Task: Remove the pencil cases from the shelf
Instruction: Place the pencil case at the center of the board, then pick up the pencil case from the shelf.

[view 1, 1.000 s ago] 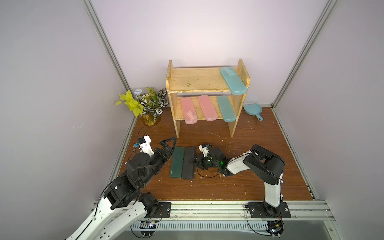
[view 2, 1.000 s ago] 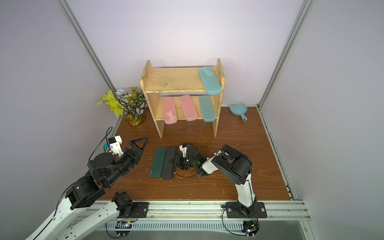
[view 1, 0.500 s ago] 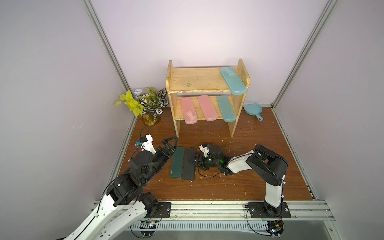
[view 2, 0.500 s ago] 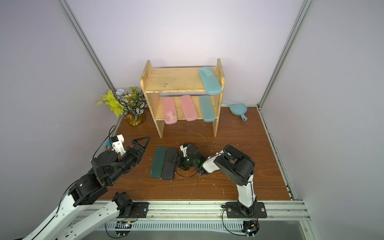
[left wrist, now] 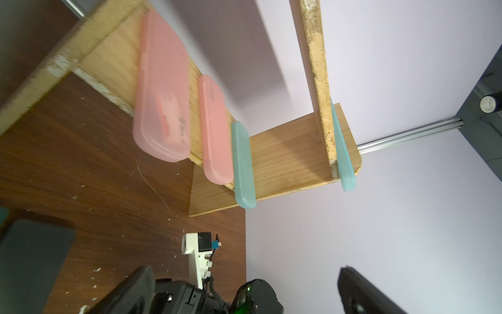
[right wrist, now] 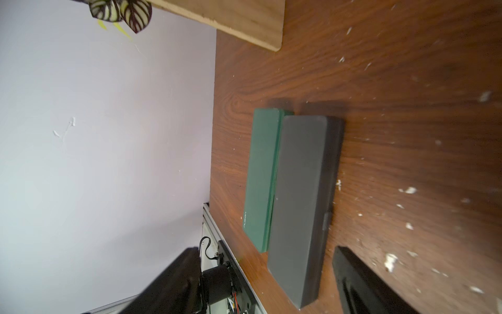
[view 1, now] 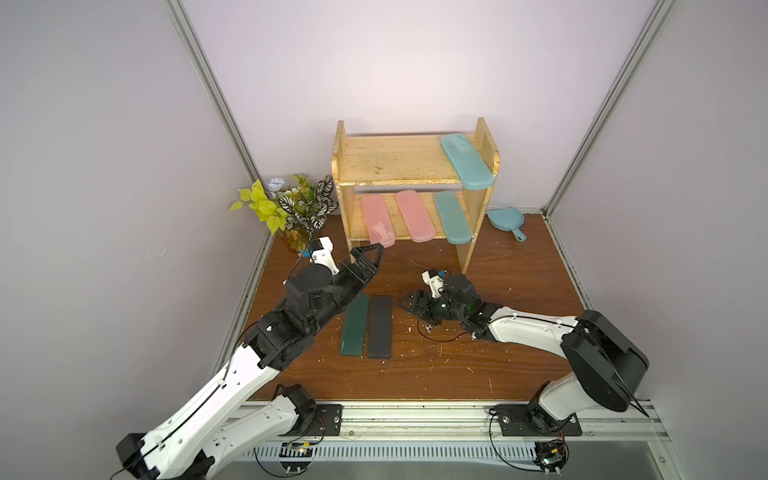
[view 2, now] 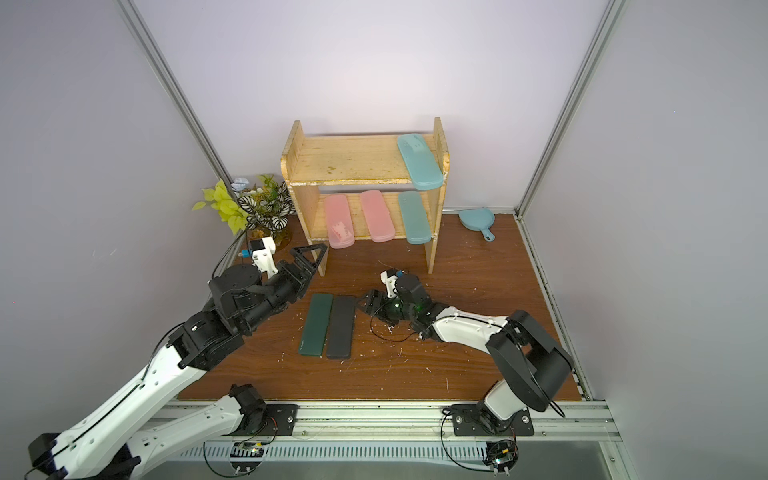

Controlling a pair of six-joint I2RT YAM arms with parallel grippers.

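The right tool (view 1: 409, 305) has spread its jaws since a second ago and holds nothing. It sits low over the tabletop (view 1: 519, 282), just beside the far end of the black case (view 1: 380, 326). That case and the green case (view 1: 354, 324) lie side by side toward the front left corner, the black one shifted slightly to the right, the green one unmoved. The left tool (view 1: 368, 254), jaws wide and empty, has moved from beside the green case towards the shelf (view 1: 390, 164) at the back edge, nearing the left pink case (view 1: 377, 220). The right pink case (view 1: 414, 216) and lower teal case (view 1: 453, 218) share that bottom tier. The upper teal case (view 1: 466, 162) lies on the top tier.
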